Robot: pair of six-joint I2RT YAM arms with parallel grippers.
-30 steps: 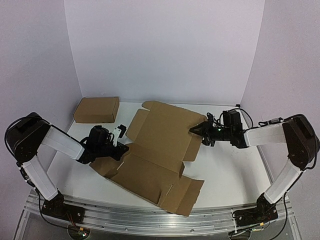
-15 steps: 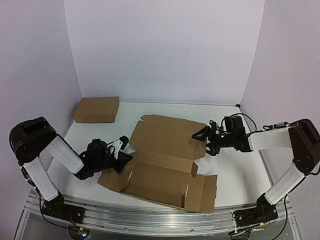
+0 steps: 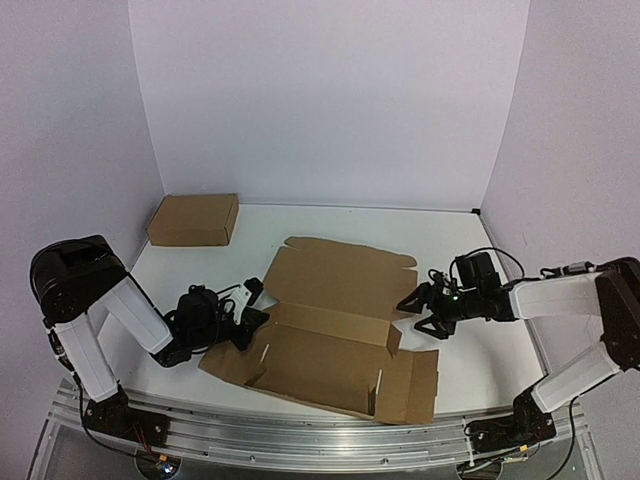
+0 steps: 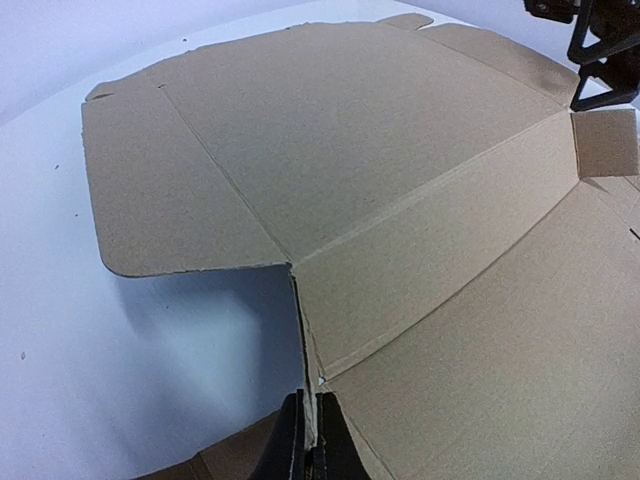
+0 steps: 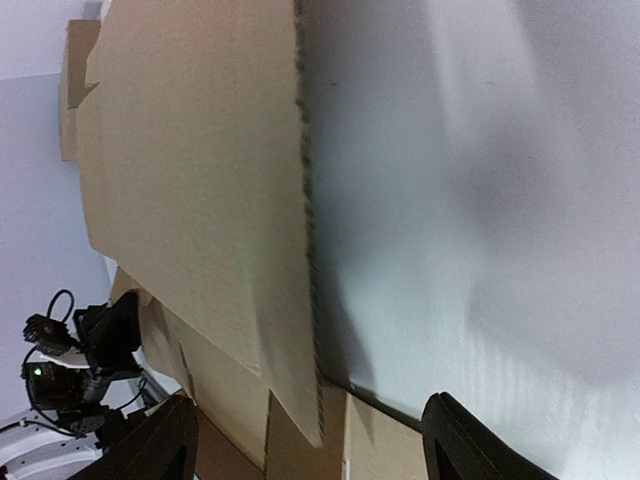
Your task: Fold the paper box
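Note:
The paper box [image 3: 330, 320] lies as a big brown die-cut sheet in the middle of the white table, its far panel slightly raised. My left gripper [image 3: 250, 320] is low at the sheet's left edge, shut on a thin upright flap edge [image 4: 305, 350]; in the left wrist view the gripper [image 4: 312, 450] pinches it. My right gripper [image 3: 415, 312] is open beside the sheet's right edge. In the right wrist view the sheet [image 5: 190, 150] ends in a corrugated edge that runs down between the wide-apart fingers [image 5: 160, 445] of the gripper [image 5: 310, 450], touching neither.
A smaller plain brown box [image 3: 193, 219] stands at the back left by the wall. White walls close the table on three sides. The metal rail [image 3: 300, 440] with the arm bases runs along the near edge.
The sheet has come down from a raised tilt to lie nearly flat. My right gripper has opened, let go of the far right flap and drawn back to the right. My left gripper has lowered, still pinching.

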